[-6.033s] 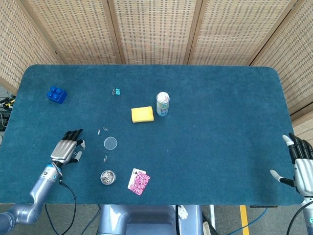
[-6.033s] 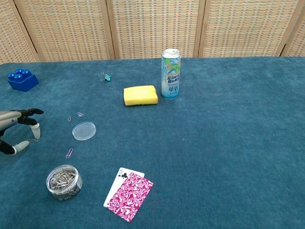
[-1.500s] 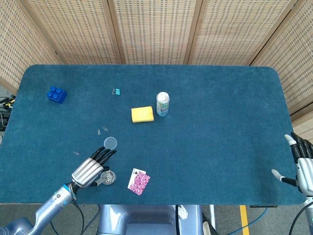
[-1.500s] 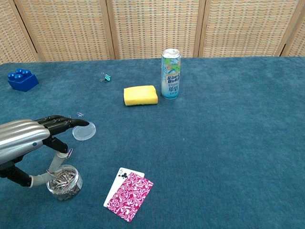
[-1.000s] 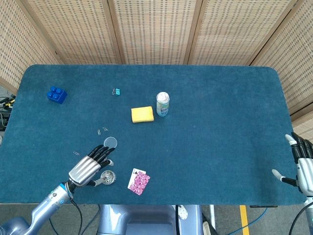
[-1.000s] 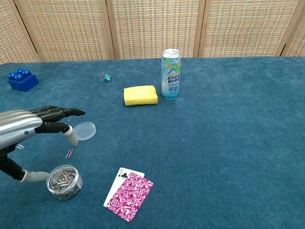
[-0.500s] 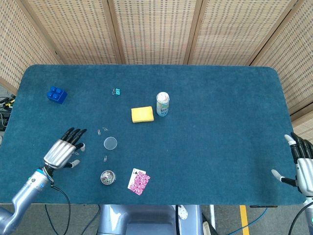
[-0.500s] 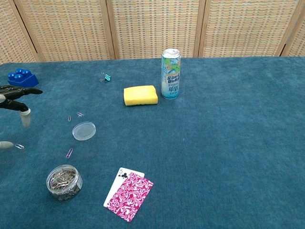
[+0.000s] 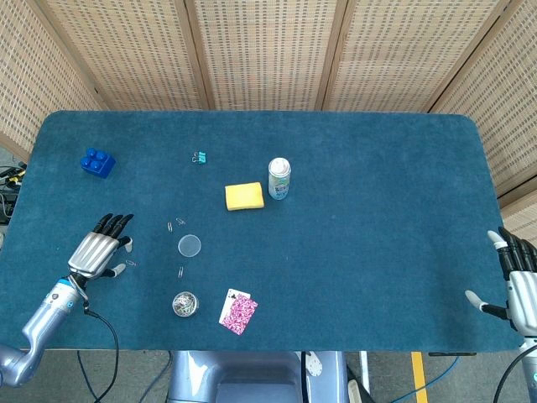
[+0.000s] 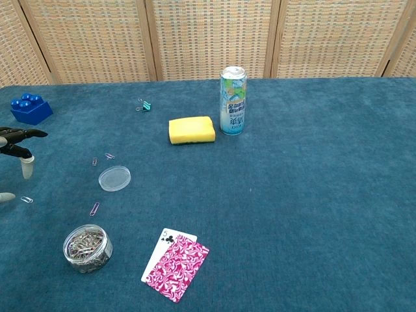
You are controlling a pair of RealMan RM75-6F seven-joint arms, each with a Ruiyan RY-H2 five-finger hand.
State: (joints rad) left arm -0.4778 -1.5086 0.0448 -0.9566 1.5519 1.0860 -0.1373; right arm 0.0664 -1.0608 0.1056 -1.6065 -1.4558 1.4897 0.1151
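Seen earlier over the jar w/ the left hand, spread above the rim; now swung back toward the L edge of the table, well apart from the jar, approx. where seen 6 s ago. Held partly open: index finger bent down, other fingers extended, thumb out to the side, nothing in the grip. Nearest to a loose clip, just beside the thumb tip, flat on the cloth, not touched as far as visible, same spot as 1.5 s ago. Judging by that: nothing carried to the jar, nothing taken out; clip-gathering no further on, w/ that clip not yet picked up. No change at the right hand: parked at the R front edge, straight fingers, thumb out, empty. Re containers: jar small, clear, round, upright near the front edge, uncapped, approx. full of silvery paper clips, level looking same as before. Lid clear, flat on the cloth beyond the jar, apart from it, nothing on it. Between lid and jar, one purple clip; just beyond the lid, two more clips. Drink can upright mid-table, just beside a yellow sponge; contents: can't tell.
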